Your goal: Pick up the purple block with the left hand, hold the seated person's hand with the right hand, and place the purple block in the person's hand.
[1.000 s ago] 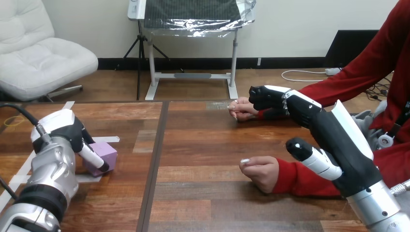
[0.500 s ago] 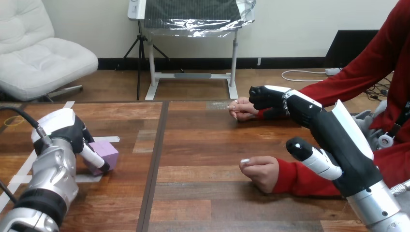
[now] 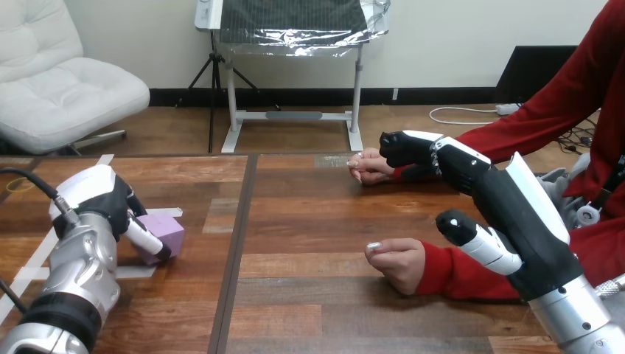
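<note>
The purple block [image 3: 168, 228] sits at the table's left beside strips of white tape. My left hand [image 3: 99, 198] is over its left side, the thumb [image 3: 147, 241] pressed across its front face, and the block is gripped. My right hand [image 3: 449, 164] reaches to the far right of the table. Its fingers [image 3: 404, 145] curl in the air, clear of the person's far hand [image 3: 366, 167], a loose fist on the table. My right thumb [image 3: 475, 237] sticks out apart, above the red sleeve of the person's nearer hand [image 3: 398, 262], which rests as a fist.
White tape strips [image 3: 38, 259] mark the table's left part. A dark seam [image 3: 237, 243] runs front to back down the wooden table. The person's red-sleeved arms [image 3: 516, 136] come in from the right side.
My left hand has shifted slightly right, and the purple block has moved a little right with it. The right hand and both of the person's hands have stayed still.
</note>
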Available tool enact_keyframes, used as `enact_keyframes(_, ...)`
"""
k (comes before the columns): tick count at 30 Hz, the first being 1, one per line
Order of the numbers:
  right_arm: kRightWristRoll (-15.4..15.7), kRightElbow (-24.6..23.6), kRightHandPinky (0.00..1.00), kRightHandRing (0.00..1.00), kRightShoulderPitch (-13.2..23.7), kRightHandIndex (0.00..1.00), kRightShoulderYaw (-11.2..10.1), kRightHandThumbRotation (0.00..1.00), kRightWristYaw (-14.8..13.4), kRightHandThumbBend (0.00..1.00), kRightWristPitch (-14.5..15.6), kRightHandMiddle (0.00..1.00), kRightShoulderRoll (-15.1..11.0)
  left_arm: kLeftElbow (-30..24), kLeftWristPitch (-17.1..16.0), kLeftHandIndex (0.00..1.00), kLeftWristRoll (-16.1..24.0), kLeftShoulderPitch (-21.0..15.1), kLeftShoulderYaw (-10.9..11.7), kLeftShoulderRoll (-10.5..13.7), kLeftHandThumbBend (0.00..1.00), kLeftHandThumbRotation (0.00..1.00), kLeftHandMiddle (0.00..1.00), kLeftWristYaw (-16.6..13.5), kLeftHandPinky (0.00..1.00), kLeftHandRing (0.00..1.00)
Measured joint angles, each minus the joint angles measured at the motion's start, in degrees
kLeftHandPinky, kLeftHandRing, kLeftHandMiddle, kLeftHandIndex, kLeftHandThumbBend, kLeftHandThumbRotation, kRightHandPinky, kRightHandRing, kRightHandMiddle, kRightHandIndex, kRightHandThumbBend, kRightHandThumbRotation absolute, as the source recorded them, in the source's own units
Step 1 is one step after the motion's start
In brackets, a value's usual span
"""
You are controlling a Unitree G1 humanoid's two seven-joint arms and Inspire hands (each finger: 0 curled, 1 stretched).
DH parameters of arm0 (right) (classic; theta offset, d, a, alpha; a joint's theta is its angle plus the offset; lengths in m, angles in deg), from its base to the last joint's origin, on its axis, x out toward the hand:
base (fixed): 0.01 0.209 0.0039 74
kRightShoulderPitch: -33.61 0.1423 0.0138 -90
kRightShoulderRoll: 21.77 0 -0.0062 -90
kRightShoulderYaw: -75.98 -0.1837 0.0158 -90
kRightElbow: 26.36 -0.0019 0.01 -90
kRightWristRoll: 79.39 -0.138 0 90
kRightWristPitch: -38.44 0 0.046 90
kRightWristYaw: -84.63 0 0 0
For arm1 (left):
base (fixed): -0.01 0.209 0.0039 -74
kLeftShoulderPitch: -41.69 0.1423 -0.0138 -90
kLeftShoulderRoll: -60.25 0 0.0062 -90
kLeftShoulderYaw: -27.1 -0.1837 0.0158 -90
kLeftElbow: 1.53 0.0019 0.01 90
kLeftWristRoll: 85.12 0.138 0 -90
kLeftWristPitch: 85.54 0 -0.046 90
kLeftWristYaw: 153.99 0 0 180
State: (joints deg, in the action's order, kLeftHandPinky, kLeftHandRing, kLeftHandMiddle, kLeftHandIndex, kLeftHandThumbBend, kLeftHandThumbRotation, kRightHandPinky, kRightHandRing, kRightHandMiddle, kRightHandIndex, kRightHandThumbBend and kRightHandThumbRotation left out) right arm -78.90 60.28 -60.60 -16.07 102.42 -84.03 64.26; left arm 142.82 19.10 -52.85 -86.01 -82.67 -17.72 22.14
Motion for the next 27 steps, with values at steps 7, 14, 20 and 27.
enact_keyframes(7,0.0,0.0,0.72,0.77,0.0,0.79,0.0,1.00,0.0,0.92,0.0,0.79,0.0,-2.0,0.0,0.46,-0.2,0.6,0.3,0.0,0.75,0.00,0.44,-0.5,0.28,0.36)
enact_keyframes(14,0.0,0.0,0.72,0.77,0.0,0.79,0.0,1.00,0.0,0.92,0.0,0.79,0.0,-4.1,0.1,0.46,-0.3,1.5,0.6,0.0,0.76,0.00,0.46,-0.9,0.32,0.40)
enact_keyframes(20,0.3,0.0,0.71,0.76,0.0,0.79,0.0,1.00,-0.1,0.93,0.0,0.78,0.0,-6.7,0.1,0.46,-0.4,2.9,1.1,0.1,0.76,0.00,0.48,-1.7,0.35,0.43)
enact_keyframes(27,0.8,0.2,0.71,0.76,0.0,0.79,0.0,1.00,-0.2,0.94,0.0,0.78,0.0,-10.2,0.2,0.46,-1.4,4.8,3.0,0.1,0.76,0.00,0.54,-2.3,0.45,0.53)
